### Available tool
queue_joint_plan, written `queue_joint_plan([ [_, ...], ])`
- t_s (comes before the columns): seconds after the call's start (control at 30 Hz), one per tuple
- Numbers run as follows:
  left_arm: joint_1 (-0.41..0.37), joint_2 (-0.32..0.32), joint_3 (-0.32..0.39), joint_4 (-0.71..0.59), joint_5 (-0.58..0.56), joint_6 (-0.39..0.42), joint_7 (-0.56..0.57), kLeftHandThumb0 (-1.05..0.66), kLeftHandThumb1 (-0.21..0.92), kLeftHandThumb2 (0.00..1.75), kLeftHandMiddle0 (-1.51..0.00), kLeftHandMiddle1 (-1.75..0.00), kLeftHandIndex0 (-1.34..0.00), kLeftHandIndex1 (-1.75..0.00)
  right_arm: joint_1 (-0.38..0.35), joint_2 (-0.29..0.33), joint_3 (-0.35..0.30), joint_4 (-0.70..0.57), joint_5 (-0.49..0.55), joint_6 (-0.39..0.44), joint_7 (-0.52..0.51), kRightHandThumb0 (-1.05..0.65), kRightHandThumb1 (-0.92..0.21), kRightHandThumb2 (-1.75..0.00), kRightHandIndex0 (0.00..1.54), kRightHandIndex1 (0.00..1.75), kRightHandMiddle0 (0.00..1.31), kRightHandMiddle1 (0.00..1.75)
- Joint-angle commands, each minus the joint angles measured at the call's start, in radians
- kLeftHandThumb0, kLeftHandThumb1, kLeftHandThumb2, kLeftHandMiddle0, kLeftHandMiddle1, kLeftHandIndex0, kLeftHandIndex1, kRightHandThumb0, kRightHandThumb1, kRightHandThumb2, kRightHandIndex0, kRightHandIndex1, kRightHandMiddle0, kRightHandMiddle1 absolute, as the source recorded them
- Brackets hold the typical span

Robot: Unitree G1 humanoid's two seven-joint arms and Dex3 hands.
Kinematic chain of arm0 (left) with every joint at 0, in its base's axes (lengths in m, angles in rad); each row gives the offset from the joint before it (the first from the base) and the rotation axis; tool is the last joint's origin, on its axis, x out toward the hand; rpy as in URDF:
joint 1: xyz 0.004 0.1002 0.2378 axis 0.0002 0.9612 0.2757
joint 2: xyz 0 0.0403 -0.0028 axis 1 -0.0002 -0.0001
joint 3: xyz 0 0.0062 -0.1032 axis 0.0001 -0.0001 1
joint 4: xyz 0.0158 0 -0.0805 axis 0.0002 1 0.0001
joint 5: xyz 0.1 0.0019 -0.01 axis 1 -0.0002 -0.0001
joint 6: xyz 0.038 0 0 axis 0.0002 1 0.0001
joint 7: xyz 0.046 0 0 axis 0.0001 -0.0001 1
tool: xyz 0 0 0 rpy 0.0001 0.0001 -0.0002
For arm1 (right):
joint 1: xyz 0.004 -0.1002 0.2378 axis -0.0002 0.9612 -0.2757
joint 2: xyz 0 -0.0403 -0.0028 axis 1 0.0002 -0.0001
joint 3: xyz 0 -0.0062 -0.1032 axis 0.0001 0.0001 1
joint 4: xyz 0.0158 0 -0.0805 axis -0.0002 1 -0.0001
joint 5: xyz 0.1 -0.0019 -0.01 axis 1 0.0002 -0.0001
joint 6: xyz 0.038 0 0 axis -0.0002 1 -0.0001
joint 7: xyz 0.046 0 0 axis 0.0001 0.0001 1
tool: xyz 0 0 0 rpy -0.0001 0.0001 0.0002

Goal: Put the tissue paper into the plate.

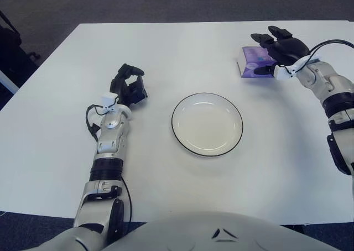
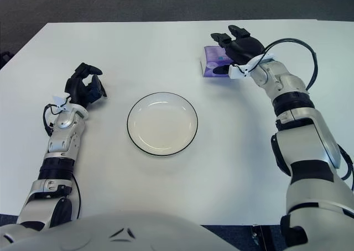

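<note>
The tissue paper (image 2: 214,62), a purple pack, lies flat on the white tabletop (image 2: 166,41) toward the far right, well apart from the plate (image 2: 162,123), which sits near the middle of the tabletop. The right hand (image 2: 237,47) is directly over the right-hand part of the pack, its dark fingers (image 2: 222,39) reaching across the pack's far edge and a lower finger showing at the near edge. The fingers appear spread over the pack rather than closed on it; whether any of them actually touches it cannot be told from either view. The left hand (image 1: 129,85) shows to the left of the plate, near it but apart, with its fingers curled inward and nothing between them. The right portion of the pack is hidden beneath the right hand, so the pack's full outline and right end are not visible. Printing on its top face is too small to read. Only the left end and part of the top surface can be seen. From the visible part, the pack seems to run with its long axis roughly left to right across the tabletop, its exposed end pointing toward the robot's left; this cannot be confirmed with the other end covered. The plate is round, white with a dark rim, and holds nothing.
</note>
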Motion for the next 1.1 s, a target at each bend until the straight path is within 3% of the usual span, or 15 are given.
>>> queue_joint_plan([
  [0.0,0.12,-0.049,-0.004,0.05,0.002,0.002,0.009,-0.41,0.56,1.02,-1.06,-1.75,-0.43,-1.75,-0.029,0.011,0.01,0.02,0.012,0.003,0.011,-1.05,-0.92,-0.58,0.0,0.0,0.0,0.03],
  [1.07,0.137,-0.052,0.008,0.024,-0.004,0.002,0.015,-0.41,0.56,1.02,-1.04,-1.75,-0.43,-1.75,-0.095,0.091,0.074,0.199,0.007,0.093,-0.016,-1.04,-0.92,-0.59,0.0,0.0,0.02,0.03],
])
